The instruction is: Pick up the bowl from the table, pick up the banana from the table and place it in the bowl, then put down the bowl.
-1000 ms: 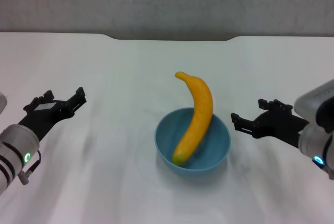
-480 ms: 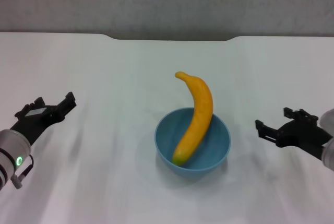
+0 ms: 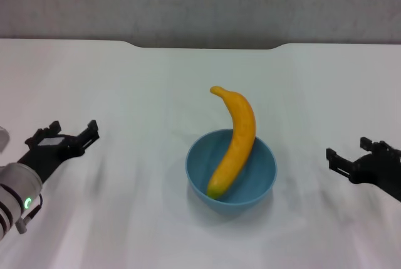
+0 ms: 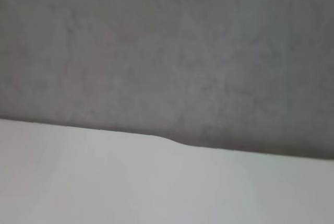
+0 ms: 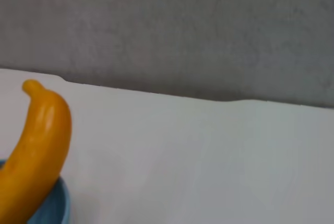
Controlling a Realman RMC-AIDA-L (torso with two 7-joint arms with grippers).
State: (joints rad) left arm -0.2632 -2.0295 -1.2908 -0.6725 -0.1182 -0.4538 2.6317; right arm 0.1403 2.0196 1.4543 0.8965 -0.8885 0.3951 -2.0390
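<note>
Light-blue plastic, glossy and smooth, forms the bowl (image 3: 231, 170), which stands on the white table (image 3: 138, 93) a little near of its middle. Nothing holds it; it rests on its own base. The banana (image 3: 234, 140) is inside it, with the dark tip down against the near-left inner wall and the stem end rising over the far rim. It leans like this because it is longer than the bowl is wide, so it cannot lie flat and the rim must support it.

The left gripper (image 3: 66, 138) hovers at the left side of the table, well apart from the bowl. Its two dark fingers stand apart with a gap between them, and they carry nothing. The right gripper (image 3: 352, 161) is at the right side, also well apart from the bowl; its fingers are spread as well and they are empty. The right wrist view shows the banana and a part of the bowl rim off to one side, with bare table beyond, so this arm has no contact with either of them. The left wrist view shows only the table and the grey wall.

Judging from this arrangement, the three steps of the task appear done: the fruit is in the bowl, the bowl is on the table, and both arms are free.
</note>
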